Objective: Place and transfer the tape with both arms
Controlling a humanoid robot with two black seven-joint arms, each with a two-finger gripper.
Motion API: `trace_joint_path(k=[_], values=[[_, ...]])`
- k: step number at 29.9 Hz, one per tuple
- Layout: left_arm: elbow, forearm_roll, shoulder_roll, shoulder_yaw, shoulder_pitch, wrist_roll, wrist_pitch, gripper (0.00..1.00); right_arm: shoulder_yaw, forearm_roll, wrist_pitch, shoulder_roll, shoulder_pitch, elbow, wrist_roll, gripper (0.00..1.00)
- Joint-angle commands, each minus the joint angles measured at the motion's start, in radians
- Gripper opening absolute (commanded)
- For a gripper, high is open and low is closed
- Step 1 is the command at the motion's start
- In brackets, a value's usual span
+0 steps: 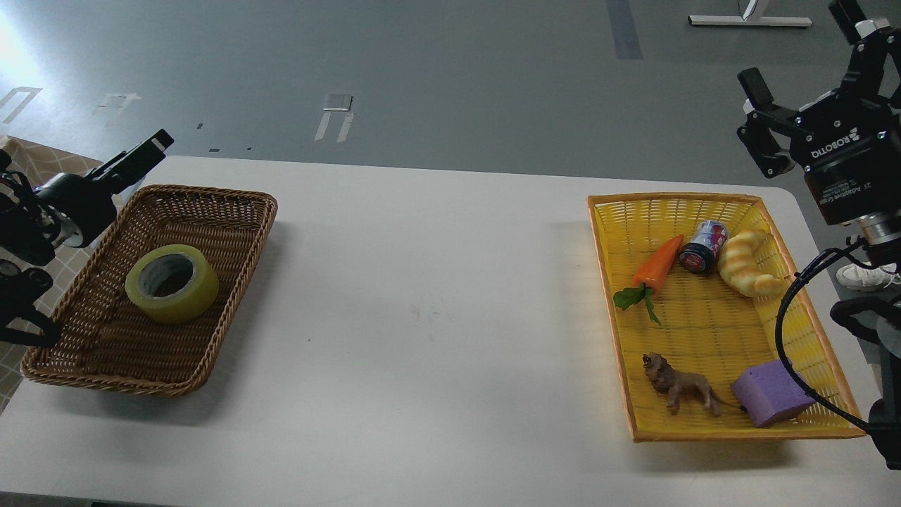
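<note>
The tape is a wide roll of translucent yellow film around a grey-white core ring, lying flat with its hole facing up. It rests on the floor of the brown wicker basket, a shallow rectangular tray of tight woven cane, roughly in the basket's middle and clear of all four walls.

My left claw hangs just outside that basket's far-left corner, above the rim and apart from the tape. It is seen nearly edge-on, a dark tapered shape with a pale tip, and I cannot tell how far its fingers are parted. Nothing is in it.

The basket sits at the left end of the smooth white surface, whose corners are rounded. Well to the right of the brown basket stands a yellow plastic basket with a lattice weave and an orange rim. Inside it lie a glossy orange carrot with green leaves, a small dark can on its side, a ridged yellowish croissant, a brown lion figurine and a matte purple block.

My right claw is raised beyond that yellow basket's far-right corner, its two black fingers spread wide and holding nothing.
</note>
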Motion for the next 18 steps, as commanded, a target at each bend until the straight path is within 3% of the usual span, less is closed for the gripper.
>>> trace_joint_path(k=[1, 5, 10, 13, 16, 18], values=[[-0.077, -0.159, -0.046, 0.0, -0.033, 0.0, -0.005, 0.98, -0.001, -0.002, 0.0, -0.001, 0.001, -0.001, 0.0, 1.0], [-0.157, -0.272, -0.096, -0.003, -0.062, 0.022, -0.007, 0.98, -0.001, -0.011, 0.0, -0.001, 0.002, -0.003, 0.0, 1.0], [-0.374, -0.289, -0.172, -0.038, -0.068, 0.028, -0.008, 0.98, -0.001, -0.051, 0.0, 0.005, -0.001, -0.004, 0.0, 1.0], [-0.394, -0.29, -0.215, -0.078, -0.071, 0.039, -0.008, 0.98, -0.001, -0.052, 0.0, 0.006, 0.001, -0.004, 0.0, 1.0], [-0.419, -0.31, -0.307, -0.175, -0.085, 0.097, -0.008, 0.98, -0.001, -0.054, 0.0, 0.005, 0.001, -0.006, 0.0, 1.0], [-0.425, -0.358, -0.37, -0.251, -0.084, 0.16, -0.008, 0.98, -0.001, -0.054, 0.0, 0.005, -0.001, -0.006, 0.0, 1.0]])
